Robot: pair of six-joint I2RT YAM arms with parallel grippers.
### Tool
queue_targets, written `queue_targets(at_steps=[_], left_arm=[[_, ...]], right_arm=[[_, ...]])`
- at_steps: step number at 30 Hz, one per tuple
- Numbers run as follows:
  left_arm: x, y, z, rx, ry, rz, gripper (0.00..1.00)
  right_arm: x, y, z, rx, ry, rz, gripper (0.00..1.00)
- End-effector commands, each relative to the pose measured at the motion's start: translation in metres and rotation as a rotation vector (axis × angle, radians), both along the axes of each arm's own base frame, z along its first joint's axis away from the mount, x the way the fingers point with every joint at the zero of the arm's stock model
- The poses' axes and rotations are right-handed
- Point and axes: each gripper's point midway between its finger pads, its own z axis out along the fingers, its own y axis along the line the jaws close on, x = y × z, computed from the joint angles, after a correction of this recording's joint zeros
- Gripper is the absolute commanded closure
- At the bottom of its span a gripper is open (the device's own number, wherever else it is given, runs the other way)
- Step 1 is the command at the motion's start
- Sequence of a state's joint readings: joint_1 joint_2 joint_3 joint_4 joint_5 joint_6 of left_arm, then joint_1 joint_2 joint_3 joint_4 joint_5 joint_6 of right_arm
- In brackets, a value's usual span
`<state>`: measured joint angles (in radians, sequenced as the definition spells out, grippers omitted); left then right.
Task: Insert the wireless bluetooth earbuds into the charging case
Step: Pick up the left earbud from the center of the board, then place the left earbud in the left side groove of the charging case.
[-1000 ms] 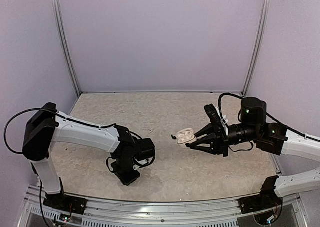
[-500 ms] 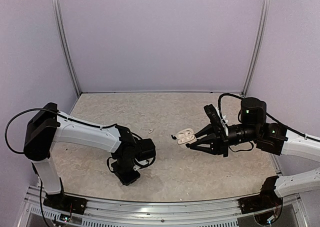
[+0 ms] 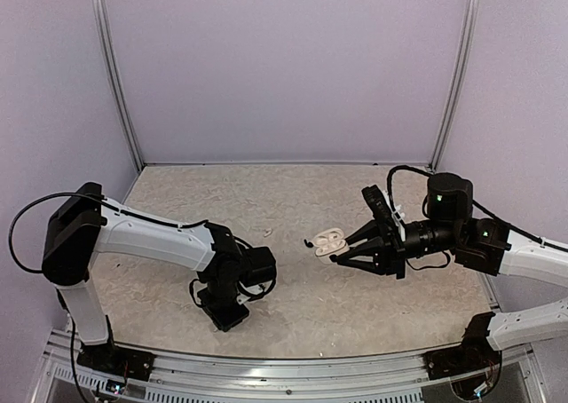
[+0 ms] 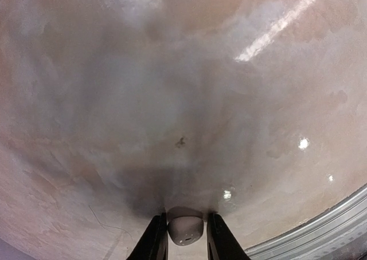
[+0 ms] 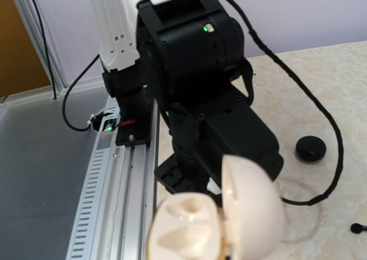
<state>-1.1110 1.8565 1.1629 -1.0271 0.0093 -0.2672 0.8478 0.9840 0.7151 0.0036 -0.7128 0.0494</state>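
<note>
A grey-brown earbud [image 4: 185, 230] sits between the two black fingers of my left gripper [image 4: 185, 244], which close against its sides just over the table. From above, the left gripper [image 3: 227, 312] points straight down near the front edge and hides the earbud. My right gripper [image 3: 340, 250] is shut on the white charging case [image 3: 327, 241] and holds it above the table's middle, lid open. In the right wrist view the case [image 5: 189, 228] shows empty wells beside its raised lid [image 5: 255, 205]; the fingers are hidden under it.
A black rounded object [image 5: 311, 149] lies on the table beyond the left arm's cable, and a small black piece [image 5: 358, 228] at the right edge of that view. The metal rail [image 5: 117, 180] runs along the table's near edge. Purple walls enclose the table.
The left wrist has shifted very slightly over the same spot. The right arm and the case have not moved.
</note>
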Motion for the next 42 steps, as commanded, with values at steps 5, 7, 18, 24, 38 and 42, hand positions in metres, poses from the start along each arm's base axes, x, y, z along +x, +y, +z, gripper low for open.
queue_targets(at_steps=[5, 7, 18, 24, 38, 42], left_arm=[[-0.007, 0.002, 0.0, 0.006, 0.027, -0.005, 0.7], [-0.007, 0.001, 0.0, 0.004, 0.027, -0.005, 0.73], [0.027, -0.026, 0.028, -0.147, -0.112, 0.029, 0.88], [0.068, -0.063, 0.086, -0.38, -0.306, 0.062, 0.89], [0.092, -0.106, 0.289, -1.089, -0.751, 0.06, 0.9], [0.076, -0.103, 0.329, -1.254, -0.835, 0.023, 0.9]], right_arm=[[0.002, 0.0, 0.003, 0.005, -0.008, -0.009, 1.0], [0.002, 0.0, 0.003, 0.006, -0.008, -0.009, 1.0], [0.008, -0.003, 0.009, 0.027, -0.044, -0.051, 1.0], [0.016, -0.007, 0.017, 0.072, -0.132, -0.109, 1.0], [0.022, -0.017, 0.041, 0.221, -0.387, -0.202, 1.0], [0.021, -0.018, 0.048, 0.27, -0.449, -0.222, 1.0]])
